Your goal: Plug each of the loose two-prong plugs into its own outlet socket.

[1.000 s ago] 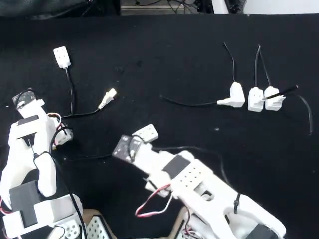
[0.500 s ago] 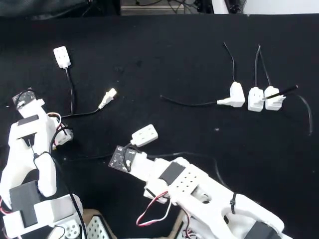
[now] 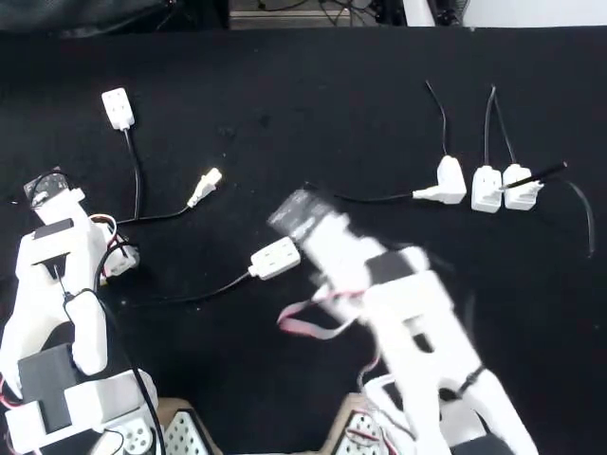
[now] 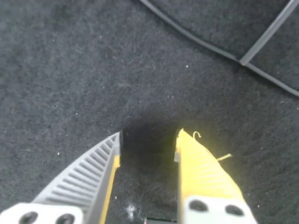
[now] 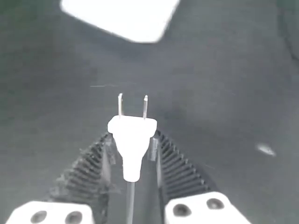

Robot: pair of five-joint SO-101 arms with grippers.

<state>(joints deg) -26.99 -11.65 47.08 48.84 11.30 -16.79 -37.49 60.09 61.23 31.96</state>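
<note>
My right gripper is shut on a white two-prong plug, prongs pointing out past the fingertips toward a white outlet socket just ahead. In the high view the right arm's wrist hangs just beyond that socket, which lies mid-table. A second loose plug lies to the left, and another socket sits far left. My left gripper is open over bare mat beside the left arm, nothing between its fingers.
At the back right, three white plug-and-socket pieces lie in a row with black cables running away from them. Black cables trail across the left of the mat and cross near the left gripper.
The right arm swung from the near side of the middle socket up and to the right, ending beyond it with the plug held. The left arm stayed still.
</note>
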